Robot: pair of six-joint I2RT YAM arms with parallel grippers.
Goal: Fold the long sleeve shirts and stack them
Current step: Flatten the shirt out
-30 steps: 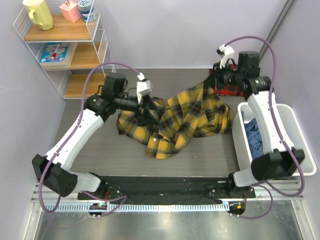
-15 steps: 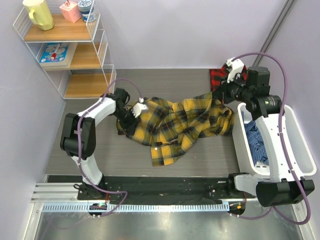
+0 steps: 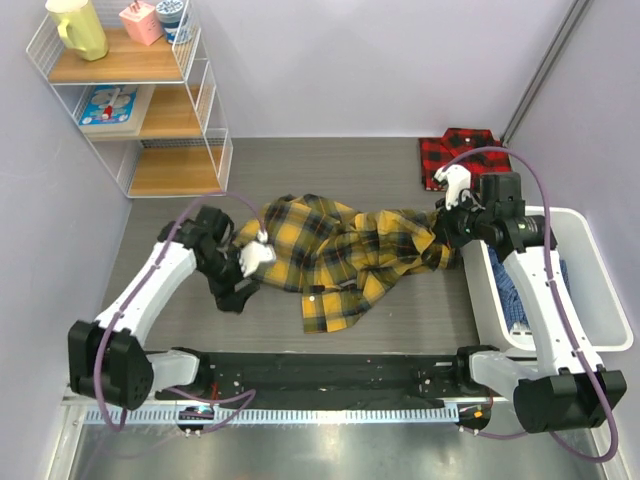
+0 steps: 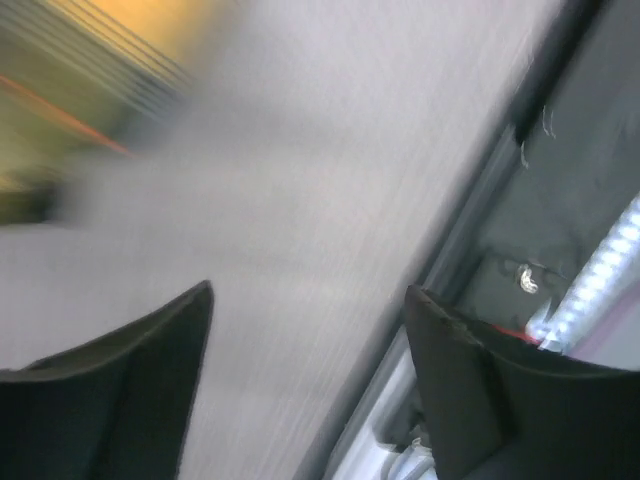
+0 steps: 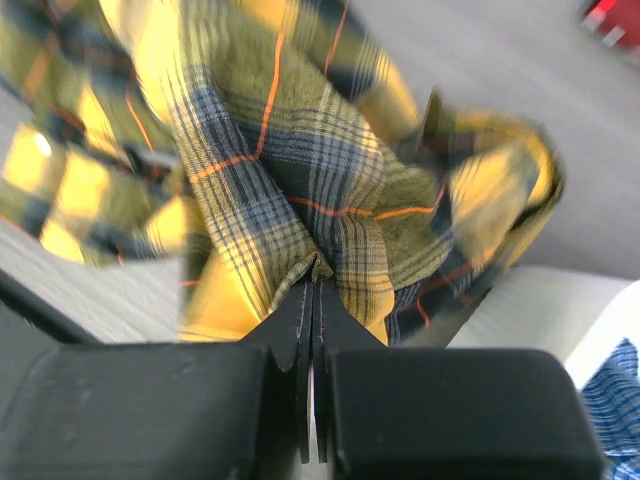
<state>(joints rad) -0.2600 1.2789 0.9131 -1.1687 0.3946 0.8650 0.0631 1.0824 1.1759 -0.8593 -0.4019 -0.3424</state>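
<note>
The yellow plaid long sleeve shirt (image 3: 345, 255) lies crumpled across the middle of the table. My right gripper (image 3: 441, 236) is at its right end, shut on a pinched fold of the yellow fabric (image 5: 318, 262). The red-and-black shirt (image 3: 458, 156) lies flat at the back right, apart from both arms. Just off the yellow shirt's left edge, my left gripper (image 3: 233, 296) hangs over bare table, pointing toward the near edge. In the left wrist view its jaws (image 4: 308, 292) stand open with nothing between them, and the yellow shirt (image 4: 90, 70) is a blur at the upper left.
A white bin (image 3: 592, 300) holding blue cloth (image 3: 512, 278) stands along the right edge, right beside my right arm. A wire shelf (image 3: 130, 100) with small items stands at the back left. The black rail and light strip (image 4: 590, 290) run along the near table edge.
My left gripper has come off the yellow shirt and swung toward the near left, over bare table. My right gripper has pulled the shirt's right end nearer, uncovering the red-and-black shirt.
</note>
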